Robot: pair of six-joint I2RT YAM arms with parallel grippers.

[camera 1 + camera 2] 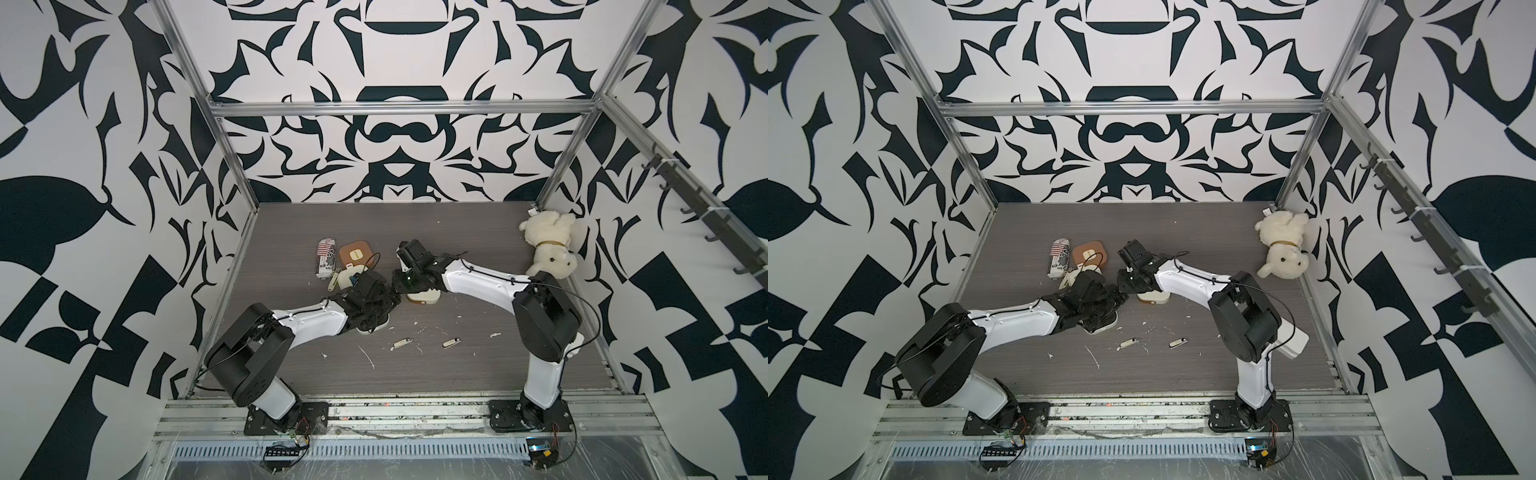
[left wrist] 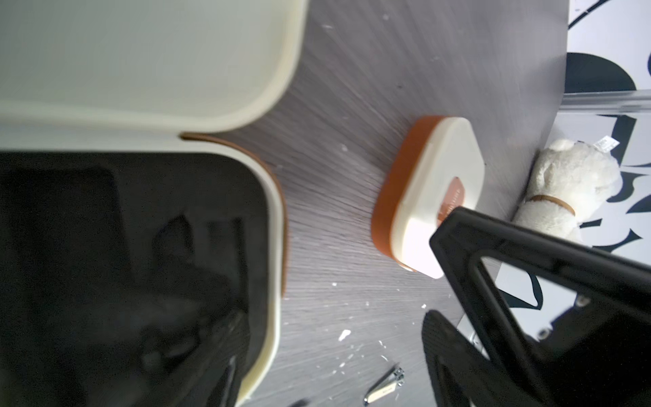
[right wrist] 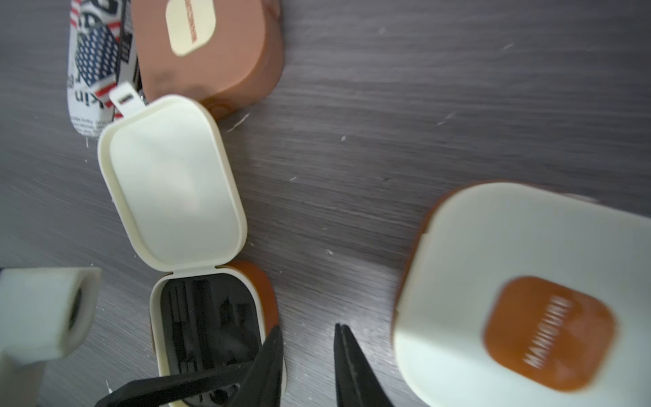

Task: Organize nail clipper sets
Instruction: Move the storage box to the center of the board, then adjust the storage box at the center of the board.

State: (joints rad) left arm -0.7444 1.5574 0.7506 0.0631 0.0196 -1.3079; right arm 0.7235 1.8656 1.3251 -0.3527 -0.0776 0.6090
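Grey wood-grain worktop (image 1: 478,374) (image 1: 1204,374), walled in black-and-white pattern; in both top views the brown case (image 1: 355,255) (image 1: 1089,257) lies shut beside a crushed can (image 1: 325,259) (image 1: 1060,259), upper left of the worktop; a shut cream case (image 1: 424,296) (image 1: 1153,297) sits mid-frame; two loose clippers (image 1: 402,343) (image 1: 451,343) lie lower, apart; left wrist view: the left claw (image 2: 433,282) stands spread and empty, near an open cream case (image 2: 276,229); right wrist view: the right claw (image 3: 308,327) is parted, gripping nothing, between both cream cases.
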